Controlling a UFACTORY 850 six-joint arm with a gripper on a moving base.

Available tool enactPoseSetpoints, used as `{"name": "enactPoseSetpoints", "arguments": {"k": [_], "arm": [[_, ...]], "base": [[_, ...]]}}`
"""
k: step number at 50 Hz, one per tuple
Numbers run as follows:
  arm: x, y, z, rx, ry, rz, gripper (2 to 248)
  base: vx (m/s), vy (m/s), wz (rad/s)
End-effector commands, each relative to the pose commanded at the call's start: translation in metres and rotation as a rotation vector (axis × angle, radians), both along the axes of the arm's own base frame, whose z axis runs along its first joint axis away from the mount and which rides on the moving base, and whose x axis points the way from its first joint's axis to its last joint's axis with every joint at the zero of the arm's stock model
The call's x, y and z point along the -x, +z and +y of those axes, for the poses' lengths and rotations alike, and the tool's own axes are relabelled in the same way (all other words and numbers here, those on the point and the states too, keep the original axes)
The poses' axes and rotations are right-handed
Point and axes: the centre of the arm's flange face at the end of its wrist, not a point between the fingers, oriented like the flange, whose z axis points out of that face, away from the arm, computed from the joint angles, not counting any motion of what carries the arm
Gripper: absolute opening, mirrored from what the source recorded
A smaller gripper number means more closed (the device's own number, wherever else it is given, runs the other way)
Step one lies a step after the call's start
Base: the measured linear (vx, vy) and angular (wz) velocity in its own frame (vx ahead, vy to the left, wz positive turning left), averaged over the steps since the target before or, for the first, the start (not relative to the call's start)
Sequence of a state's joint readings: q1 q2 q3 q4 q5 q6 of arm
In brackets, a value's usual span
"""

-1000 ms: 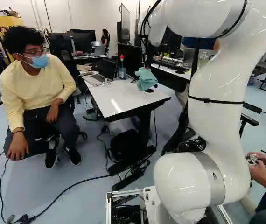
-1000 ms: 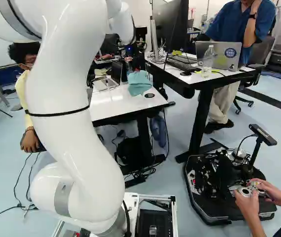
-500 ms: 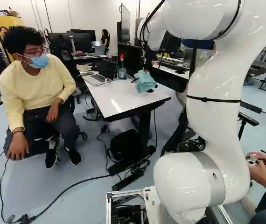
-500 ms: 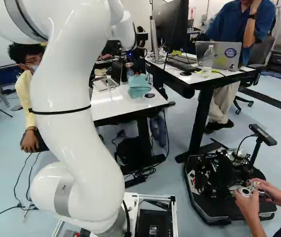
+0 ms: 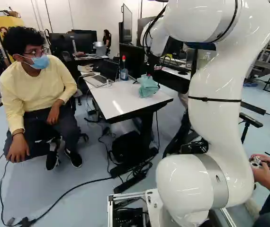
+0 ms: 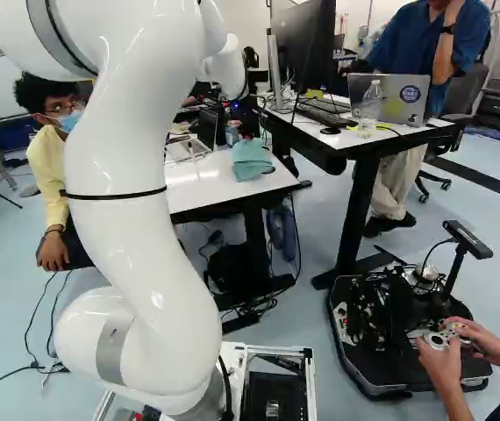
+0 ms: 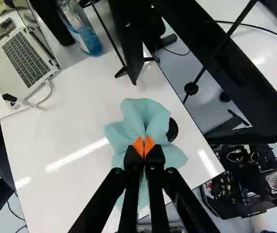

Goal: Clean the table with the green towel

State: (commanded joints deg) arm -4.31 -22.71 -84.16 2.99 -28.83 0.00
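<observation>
In the left base view the gripper (image 5: 149, 74) is at the far right part of the white table (image 5: 118, 101), its tips down in the bunched green towel (image 5: 148, 87). The same towel (image 6: 250, 163) shows near the table's right corner in the right base view. In the wrist view the gripper (image 7: 144, 146) is shut on the middle of the towel (image 7: 141, 115), orange pads pressed close with cloth around them. The towel's folds spread out on all sides and appear to rest on the tabletop. Cloth under the fingers is partly hidden.
A black disc (image 7: 173, 130) lies beside the towel, partly covered. Further back on the table stand a blue bottle (image 7: 87, 36) and an open laptop (image 7: 26, 60). A second desk (image 6: 382, 130) adjoins at the right. Another robot (image 6: 399, 324) stands on the floor.
The arm has shifted, bringing the gripper and the held towel lower and nearer the table's front edge; the towel covers more of the black disc. The base has stayed put.
</observation>
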Motion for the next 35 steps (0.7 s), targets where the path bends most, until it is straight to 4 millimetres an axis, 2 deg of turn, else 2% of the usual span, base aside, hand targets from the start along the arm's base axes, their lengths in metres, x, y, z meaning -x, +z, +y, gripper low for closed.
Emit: {"name": "enactPoseSetpoints", "arguments": {"k": [35], "arm": [[-0.006,-0.043,-0.002,0.000,-0.005,0.024,25]], "base": [[0.000,0.000,0.000]]}}
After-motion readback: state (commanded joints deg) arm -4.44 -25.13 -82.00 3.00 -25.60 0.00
